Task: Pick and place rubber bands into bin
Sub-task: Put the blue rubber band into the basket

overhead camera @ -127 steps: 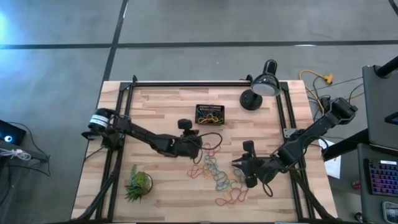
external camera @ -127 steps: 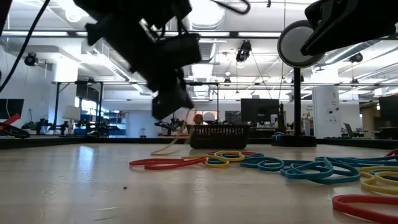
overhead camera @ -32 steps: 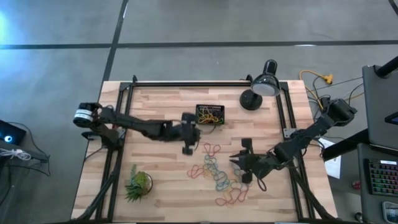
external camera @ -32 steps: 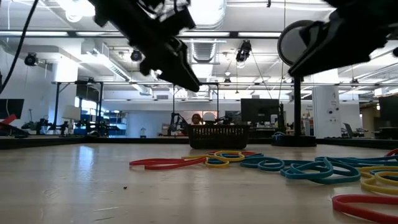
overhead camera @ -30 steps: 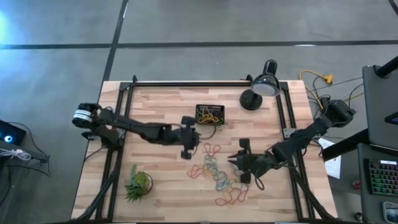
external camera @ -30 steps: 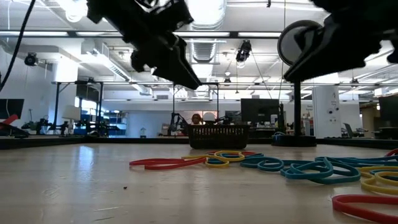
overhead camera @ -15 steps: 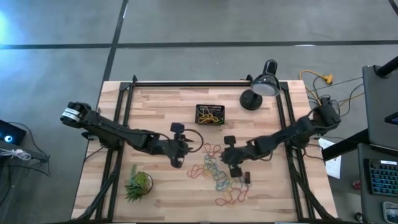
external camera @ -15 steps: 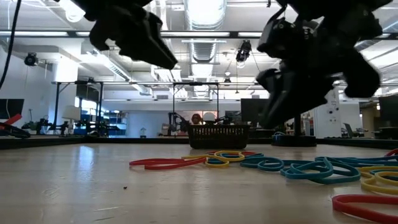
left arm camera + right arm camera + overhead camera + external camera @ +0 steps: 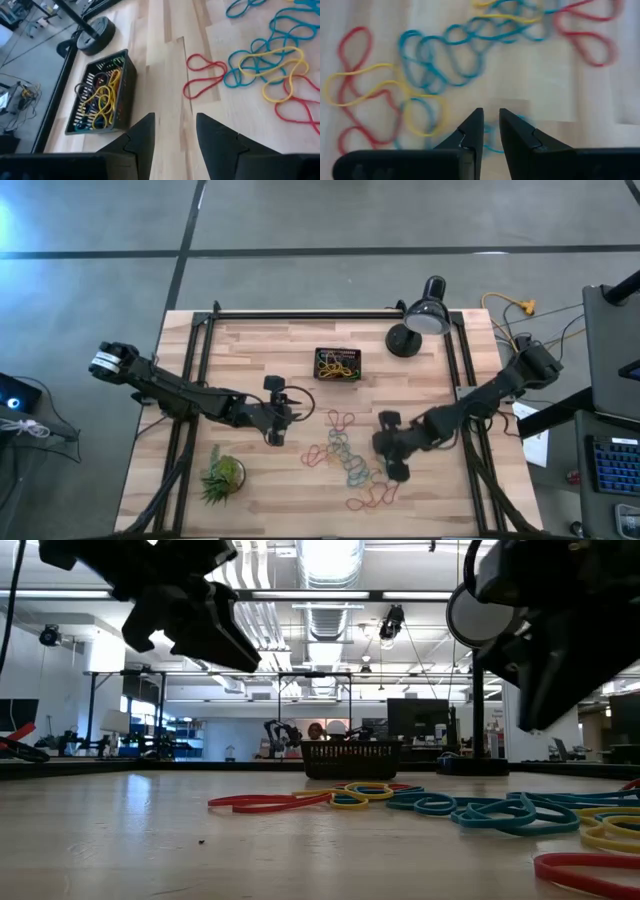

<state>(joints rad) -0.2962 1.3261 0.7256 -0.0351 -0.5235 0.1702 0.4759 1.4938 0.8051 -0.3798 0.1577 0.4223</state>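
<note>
Both grippers above table, holding nothing
Right gripper (image 9: 385, 448) jaws narrowly parted over rubber bands (image 9: 345, 458), lower centre; left gripper (image 9: 276, 418) open, centre-left; bin (image 9: 337, 364) upper centre.

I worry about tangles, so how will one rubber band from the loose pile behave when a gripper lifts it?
Probably limp: the rubber bands lie flat in bent, pinched loops. Since they overlap and cross under the right gripper, lifting one may drag neighbours along. They look thin and light, so one could slip from narrow fingertips.
</note>
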